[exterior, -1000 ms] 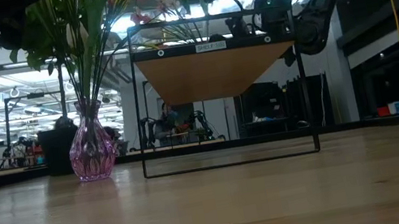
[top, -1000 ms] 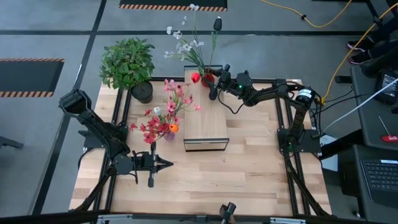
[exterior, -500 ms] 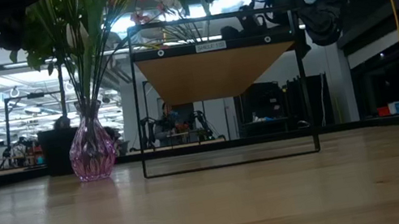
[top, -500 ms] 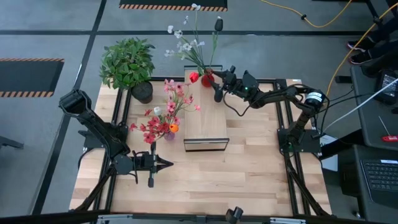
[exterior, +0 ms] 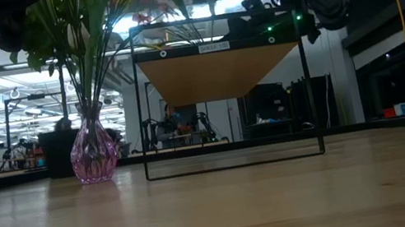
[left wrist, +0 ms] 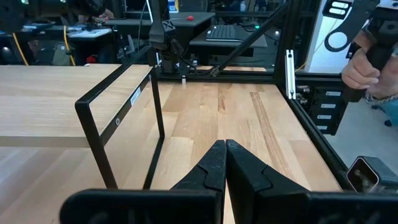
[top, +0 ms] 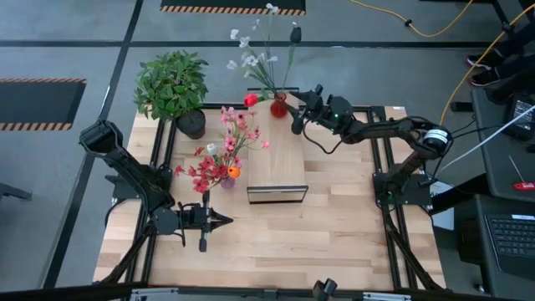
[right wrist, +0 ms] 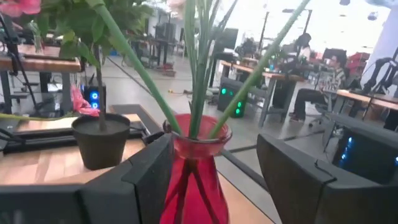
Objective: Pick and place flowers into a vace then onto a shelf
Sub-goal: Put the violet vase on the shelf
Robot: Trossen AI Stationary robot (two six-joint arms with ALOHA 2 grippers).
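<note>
Right gripper (top: 294, 111) upper centre of the high view, jaws spread around the red vase (right wrist: 193, 171) without visibly clamping it. Vase with flowers (top: 261, 52) at the shelf's (top: 276, 163) far end. Left gripper (top: 224, 221) lower left over the tabletop (top: 334, 234), clenched empty. Pink vase (exterior: 93, 153) beside the shelf.

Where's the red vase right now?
In the high view the red vase stands at the shelf's far end, with the open right gripper around it.
</note>
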